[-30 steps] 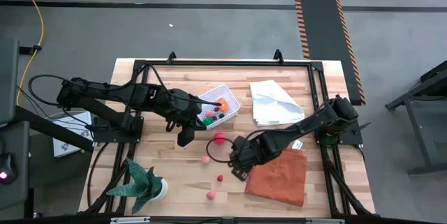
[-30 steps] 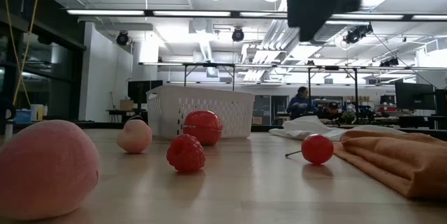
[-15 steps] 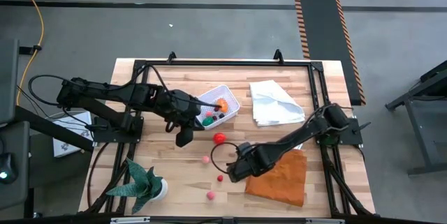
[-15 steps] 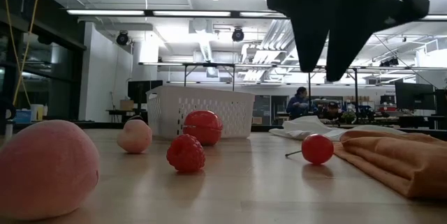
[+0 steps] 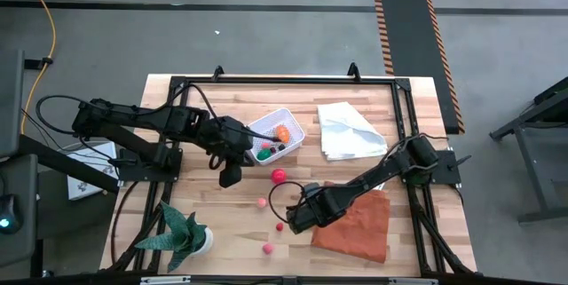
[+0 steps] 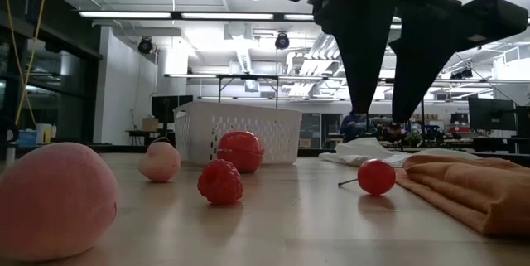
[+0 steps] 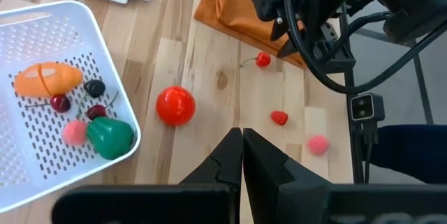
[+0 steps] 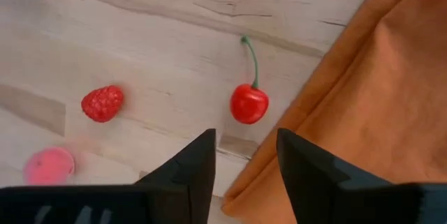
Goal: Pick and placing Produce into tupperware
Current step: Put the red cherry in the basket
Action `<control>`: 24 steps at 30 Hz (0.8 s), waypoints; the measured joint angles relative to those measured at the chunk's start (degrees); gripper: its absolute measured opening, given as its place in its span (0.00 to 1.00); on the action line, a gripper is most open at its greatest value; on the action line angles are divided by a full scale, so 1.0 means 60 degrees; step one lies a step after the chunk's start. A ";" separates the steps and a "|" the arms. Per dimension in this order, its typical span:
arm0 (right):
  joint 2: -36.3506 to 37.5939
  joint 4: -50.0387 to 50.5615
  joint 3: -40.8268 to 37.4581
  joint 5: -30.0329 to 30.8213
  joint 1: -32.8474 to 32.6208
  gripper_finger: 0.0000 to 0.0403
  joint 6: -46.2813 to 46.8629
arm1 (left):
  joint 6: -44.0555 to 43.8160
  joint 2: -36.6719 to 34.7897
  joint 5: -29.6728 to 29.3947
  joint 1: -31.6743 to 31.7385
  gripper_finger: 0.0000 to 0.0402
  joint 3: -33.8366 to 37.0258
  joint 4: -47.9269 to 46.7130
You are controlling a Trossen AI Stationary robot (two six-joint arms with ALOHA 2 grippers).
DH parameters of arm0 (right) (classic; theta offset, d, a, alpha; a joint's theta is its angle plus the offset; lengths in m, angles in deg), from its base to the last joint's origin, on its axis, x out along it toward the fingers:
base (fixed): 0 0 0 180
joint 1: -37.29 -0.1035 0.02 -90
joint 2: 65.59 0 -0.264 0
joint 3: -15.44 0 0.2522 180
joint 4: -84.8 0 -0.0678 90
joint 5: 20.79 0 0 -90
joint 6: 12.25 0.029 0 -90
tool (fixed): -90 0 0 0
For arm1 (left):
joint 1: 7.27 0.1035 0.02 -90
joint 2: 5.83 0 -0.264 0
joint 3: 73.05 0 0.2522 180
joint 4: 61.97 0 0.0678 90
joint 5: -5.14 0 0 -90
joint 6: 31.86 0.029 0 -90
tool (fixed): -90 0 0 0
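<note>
The light wooden slatted table [image 5: 213,223], edged by a black metal frame, carries a white perforated plastic tub [image 5: 276,134] near its middle rear. A crumpled white cloth [image 5: 348,131] lies to the tub's right. An orange cloth [image 5: 355,225] lies at front right. A green spiky potted plant [image 5: 185,234] stands at front left. Loose on the wood: a red ball [image 5: 279,176], a pink ball [image 5: 262,202], a small red stemmed cherry [image 5: 279,226], a pink ball [image 5: 267,249].

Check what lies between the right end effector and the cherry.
Only bare wood: the open right end effector hovers just short of the cherry, per the right wrist view.
</note>
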State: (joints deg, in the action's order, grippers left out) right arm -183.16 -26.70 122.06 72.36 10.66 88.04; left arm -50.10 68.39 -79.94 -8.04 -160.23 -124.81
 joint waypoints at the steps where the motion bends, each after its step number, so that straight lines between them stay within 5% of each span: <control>1: -0.0012 0.0005 0.0000 0.0000 0.0000 0.37 0.0034 | 0.0017 0.0000 -0.0002 0.0000 0.01 0.0000 -0.0003; 8: -0.0249 0.0034 0.0007 0.0085 0.0006 0.47 0.0509 | 0.0106 0.0000 -0.0002 0.0000 0.01 0.0000 -0.0073; 24: -0.0936 -0.0354 0.0007 -0.0047 0.0066 0.47 0.0751 | 0.0106 0.0004 -0.0002 0.0000 0.01 0.0000 -0.0165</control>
State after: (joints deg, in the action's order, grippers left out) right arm -188.78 -28.82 122.10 72.08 11.05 92.55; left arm -49.46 68.41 -79.95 -8.04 -160.23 -125.81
